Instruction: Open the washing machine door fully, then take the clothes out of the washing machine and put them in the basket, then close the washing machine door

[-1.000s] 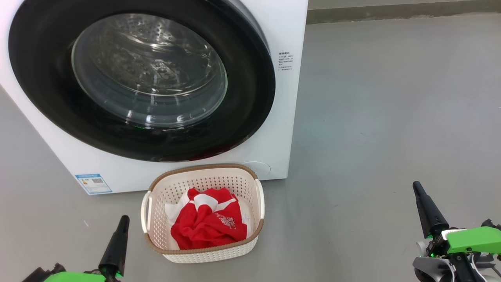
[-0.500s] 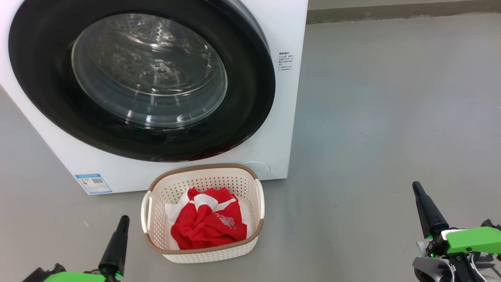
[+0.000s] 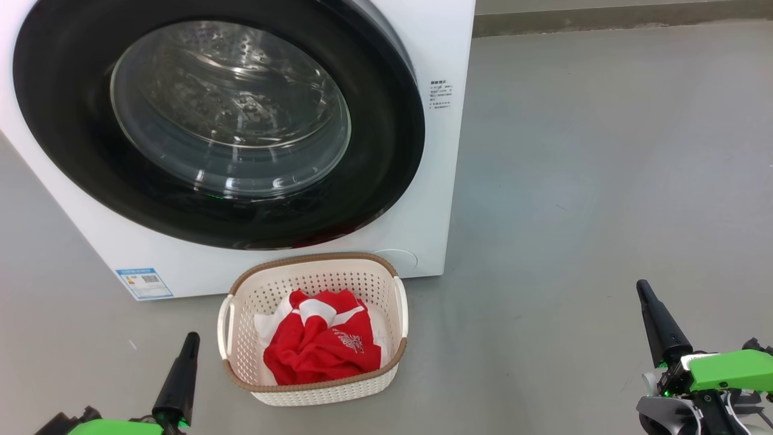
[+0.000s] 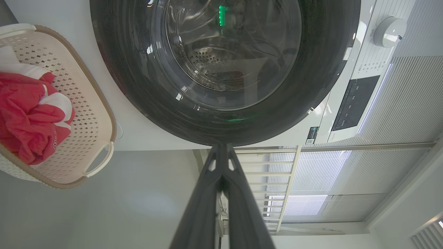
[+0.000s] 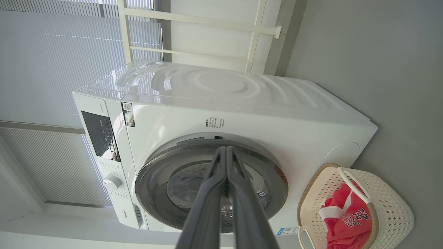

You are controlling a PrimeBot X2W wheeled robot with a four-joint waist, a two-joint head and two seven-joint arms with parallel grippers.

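I see the washer (image 3: pixel 435 48) with its door (image 3: pixel 78 151) slightly ajar, a glossy black rim around bulging glass. On the floor (image 3: pixel 574 181), just before the washer's lower front edge, stands the basket (image 3: pixel 314 258), with the red-and-white clothes (image 3: pixel 320 347) heaped inside. My left hand (image 3: pixel 192 337) and right hand (image 3: pixel 642 285) hover low on either side of the basket, both pinched shut and empty. The clothes look soft, light and floppy; I would pinch a raised fold. The door's rim looks stiff and slick, best taken at its edge.
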